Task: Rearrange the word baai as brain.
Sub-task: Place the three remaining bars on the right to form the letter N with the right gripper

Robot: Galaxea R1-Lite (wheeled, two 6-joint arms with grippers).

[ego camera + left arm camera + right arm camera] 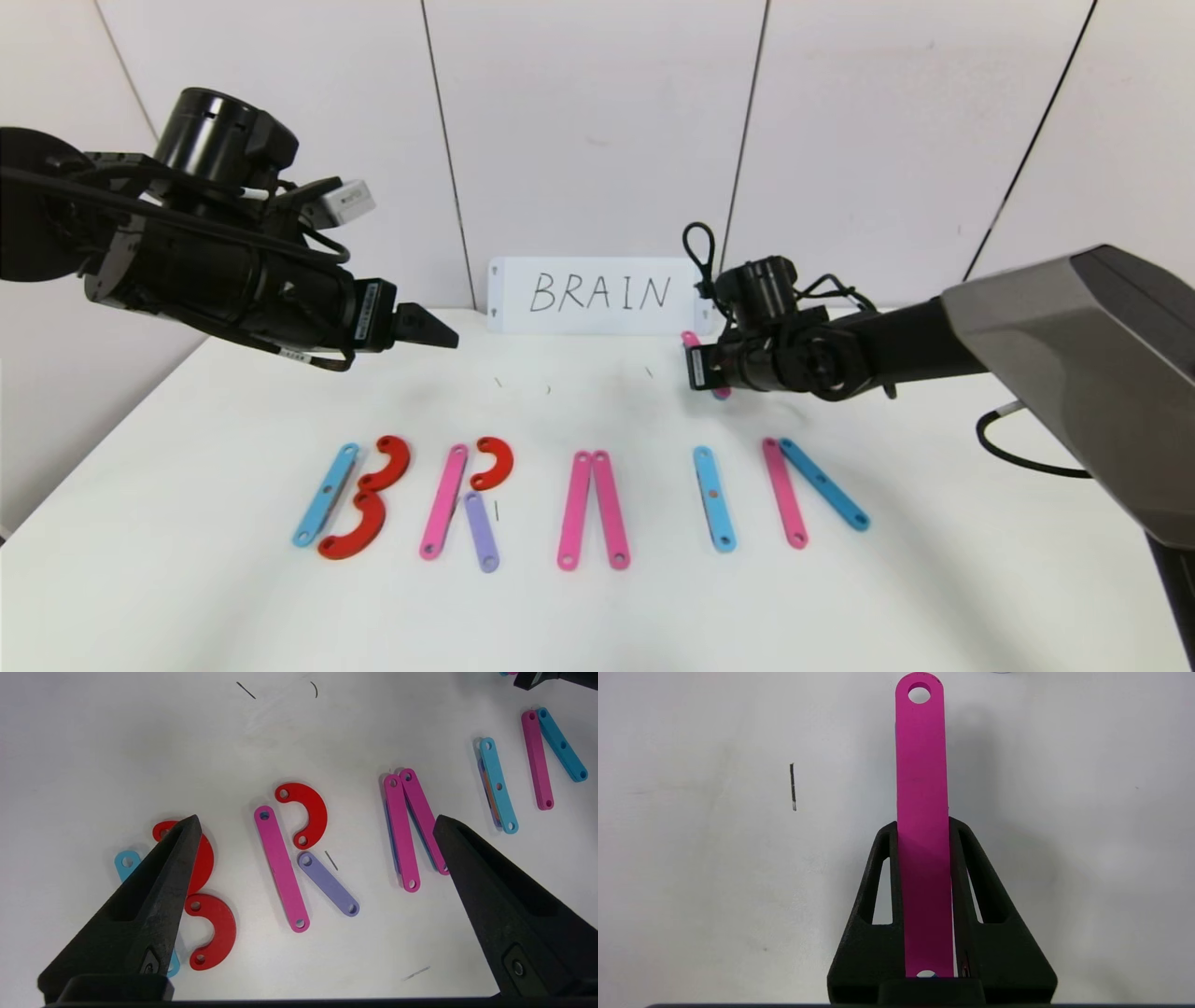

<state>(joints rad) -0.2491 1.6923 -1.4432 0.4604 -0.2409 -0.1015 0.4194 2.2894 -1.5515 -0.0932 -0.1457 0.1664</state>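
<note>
Letters spelling the word (579, 499) sit in a row on the near tabletop (187, 597). Right gripper (924, 826) fingers pinch a pink strip (920, 788) behind them; it could twist when lowered. Left gripper (317, 823) hovers spread.

The right pincer (924, 826) is clamped shut on a pink strip (921, 788), its arm reaching toward the tabletop's far edge. The left pincer (317, 826) hangs above the tabletop's left side, jaws wide apart.

White table (187, 597) before pale panelled wall (597, 112)
</note>
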